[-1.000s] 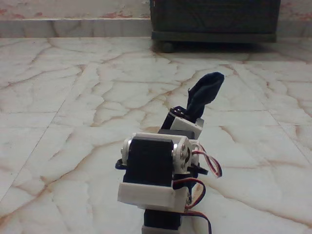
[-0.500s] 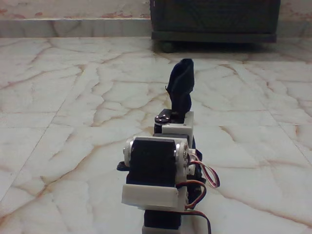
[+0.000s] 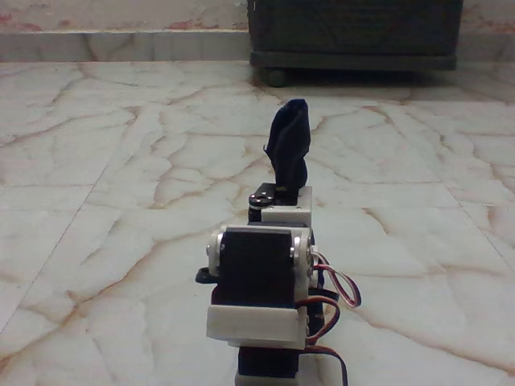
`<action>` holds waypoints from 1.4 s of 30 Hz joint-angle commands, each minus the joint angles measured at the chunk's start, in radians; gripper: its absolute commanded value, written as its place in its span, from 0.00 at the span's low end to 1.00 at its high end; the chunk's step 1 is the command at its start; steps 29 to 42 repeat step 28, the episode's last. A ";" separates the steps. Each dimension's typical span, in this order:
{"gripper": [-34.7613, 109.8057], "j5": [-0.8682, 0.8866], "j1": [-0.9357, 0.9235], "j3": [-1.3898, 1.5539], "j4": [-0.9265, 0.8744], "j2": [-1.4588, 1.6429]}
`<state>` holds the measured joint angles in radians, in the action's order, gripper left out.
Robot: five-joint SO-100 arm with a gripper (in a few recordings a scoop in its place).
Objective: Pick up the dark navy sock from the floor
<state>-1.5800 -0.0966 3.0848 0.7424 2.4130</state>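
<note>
The dark navy sock point(image 3: 288, 143) stands bunched and upright in the air, well off the floor point(image 3: 113, 169), a glossy cream marble with brownish veins. It rises straight out of my gripper point(image 3: 287, 183), which points away from the camera beyond the white and black wrist blocks point(image 3: 259, 273). The gripper is shut on the sock's lower end, and the fabric hides the fingers themselves.
A dark cabinet point(image 3: 354, 32) on a small round foot point(image 3: 276, 78) stands at the back right against a low step point(image 3: 121, 44). Open marble tile spreads to the left, right and ahead of the arm. Red and black servo wires point(image 3: 338, 293) loop at the arm's right side.
The gripper and the sock have swung left, from leaning right to standing nearly upright above the wrist. The sock has stayed held throughout.
</note>
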 commanded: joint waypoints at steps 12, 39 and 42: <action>0.24 0.035 -0.006 -0.002 0.018 0.029; 0.24 0.041 -0.006 -0.002 0.020 0.029; 0.24 0.041 -0.006 -0.002 0.020 0.029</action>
